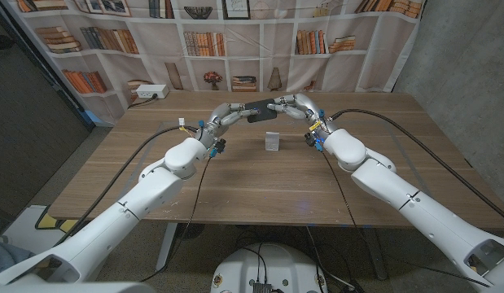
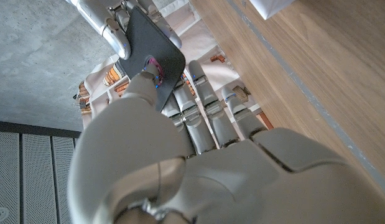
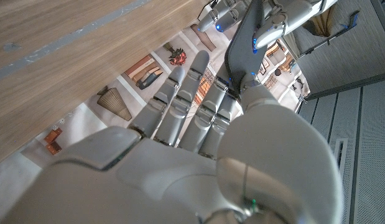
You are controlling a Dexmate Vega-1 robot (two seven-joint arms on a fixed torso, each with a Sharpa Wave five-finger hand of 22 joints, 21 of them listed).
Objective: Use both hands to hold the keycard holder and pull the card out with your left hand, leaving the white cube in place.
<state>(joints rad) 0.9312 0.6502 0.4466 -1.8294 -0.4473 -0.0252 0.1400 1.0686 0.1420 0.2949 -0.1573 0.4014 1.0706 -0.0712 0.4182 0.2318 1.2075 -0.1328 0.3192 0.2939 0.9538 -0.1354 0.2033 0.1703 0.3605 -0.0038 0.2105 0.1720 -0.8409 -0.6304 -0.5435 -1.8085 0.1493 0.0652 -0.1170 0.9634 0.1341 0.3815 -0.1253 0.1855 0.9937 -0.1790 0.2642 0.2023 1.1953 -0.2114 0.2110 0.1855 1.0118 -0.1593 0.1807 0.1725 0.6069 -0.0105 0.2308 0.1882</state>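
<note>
overhead, both hands [image 1: 223,115] [image 1: 296,106] grip the keycard holder [image 1: 260,111] above the wooden table [image 1: 260,175], bookshelf backdrop [image 1: 235,41] behind.

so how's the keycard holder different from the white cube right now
The keycard holder is dark, flat and thin; the white cube is pale and blocky. The keycard holder is lifted off the wooden table, pinched between the left robot hand and the right robot hand, while the white cube stands on the table untouched, nearer the robot. Both are small and sit near the table's middle.
</note>
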